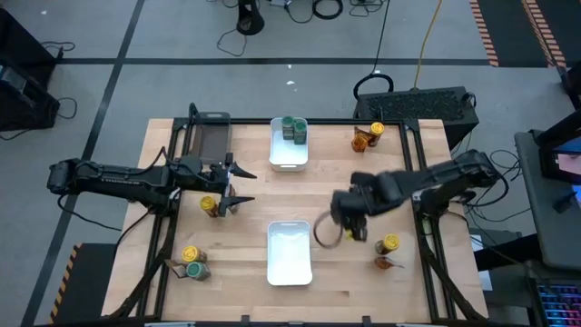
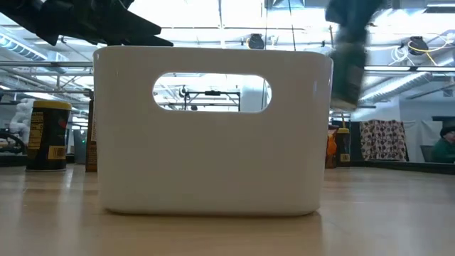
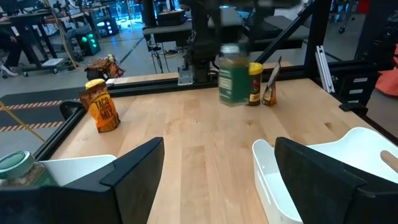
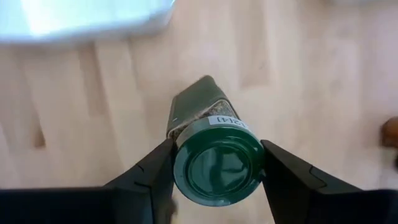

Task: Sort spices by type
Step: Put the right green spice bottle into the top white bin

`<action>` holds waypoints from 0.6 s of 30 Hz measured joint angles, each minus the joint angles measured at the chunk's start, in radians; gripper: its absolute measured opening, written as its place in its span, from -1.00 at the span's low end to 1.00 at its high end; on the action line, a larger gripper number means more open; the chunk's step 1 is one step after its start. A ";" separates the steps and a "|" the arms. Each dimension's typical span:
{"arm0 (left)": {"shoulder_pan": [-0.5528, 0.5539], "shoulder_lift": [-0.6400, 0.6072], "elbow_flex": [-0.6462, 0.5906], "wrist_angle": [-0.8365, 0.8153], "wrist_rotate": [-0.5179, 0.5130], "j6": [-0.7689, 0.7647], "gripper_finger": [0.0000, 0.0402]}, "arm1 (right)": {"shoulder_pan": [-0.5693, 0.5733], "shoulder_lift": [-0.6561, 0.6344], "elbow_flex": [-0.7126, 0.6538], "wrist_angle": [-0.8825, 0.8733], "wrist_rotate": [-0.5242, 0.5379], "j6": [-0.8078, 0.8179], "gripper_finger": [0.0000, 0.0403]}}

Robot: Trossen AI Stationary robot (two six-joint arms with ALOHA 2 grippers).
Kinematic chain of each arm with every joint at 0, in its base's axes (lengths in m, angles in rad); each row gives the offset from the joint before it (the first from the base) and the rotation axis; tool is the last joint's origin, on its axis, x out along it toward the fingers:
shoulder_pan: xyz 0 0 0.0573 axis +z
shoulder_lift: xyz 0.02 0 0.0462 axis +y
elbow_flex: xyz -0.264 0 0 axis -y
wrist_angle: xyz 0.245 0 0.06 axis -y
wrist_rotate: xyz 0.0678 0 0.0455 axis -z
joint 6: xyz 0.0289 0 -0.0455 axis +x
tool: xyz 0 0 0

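My right gripper is shut on a green-lidded jar, which is lifted above the table just right of the near white bin. The same jar shows blurred in the left wrist view and in the low view. Two green-lidded jars stand in the far white bin. My left gripper waits open over the table's left half, beside a yellow-lidded jar standing on its base. My right gripper pinches the jar at its green lid, one finger on each side of the lid. The fingers come from above, pointing down. The jar hangs below them, its body tilted a little, clear of the table.
A yellow-lidded jar and a packet stand near the right edge. Another yellow-lidded jar and a packet are at the far right. At the near left are a yellow-lidded jar and a green-lidded one. A dark tray lies far left.
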 joint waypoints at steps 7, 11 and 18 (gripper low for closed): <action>0.000 0.000 0.000 0.000 0.000 0.000 0.55 | -0.210 0.048 0.149 0.035 -0.003 -0.187 -0.11; 0.000 0.000 0.000 0.000 -0.001 0.000 0.55 | -0.304 0.109 0.241 0.067 -0.012 -0.329 -0.11; 0.001 0.000 0.000 -0.001 -0.004 0.000 0.55 | -0.422 0.283 0.452 0.096 -0.017 -0.558 -0.11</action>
